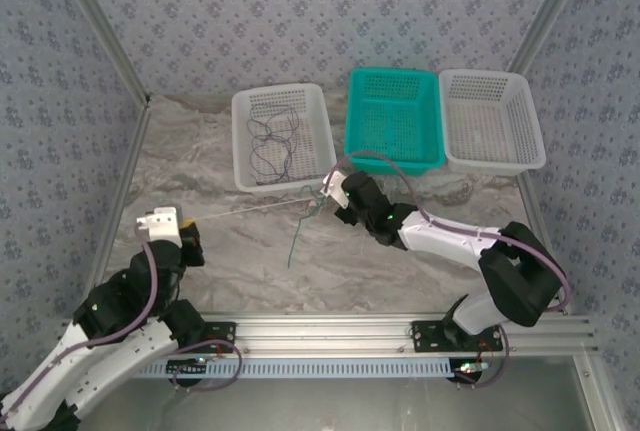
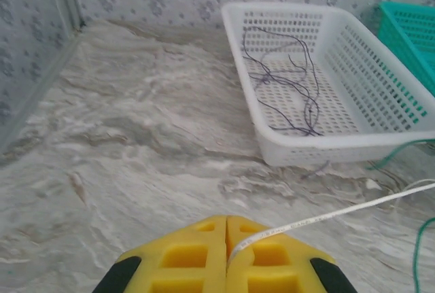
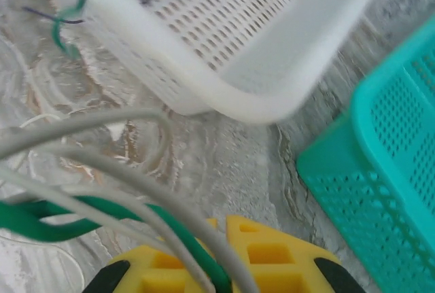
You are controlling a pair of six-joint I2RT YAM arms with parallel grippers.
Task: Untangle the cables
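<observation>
Pinching white cable: L hand | R hand prob grasping green cable, grip blurred

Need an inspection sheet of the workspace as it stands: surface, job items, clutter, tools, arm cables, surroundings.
Surface: marble-look table, carrying three baskets.
Job's things: purple cables lie loose in the left white basket. The whitish cable is stretched straight from the left tool towards the right tool. The green cable trails from the right tool onto the table. The teal basket and right white basket look empty.
Clutter: nothing seen.
Tools: left tool shut on the whitish cable; right tool shut on the green cable with whitish strands.
Cables: mauve arm cables run along both arms.
Surroundings: patterned walls, frame posts, rail at the near edge.
</observation>
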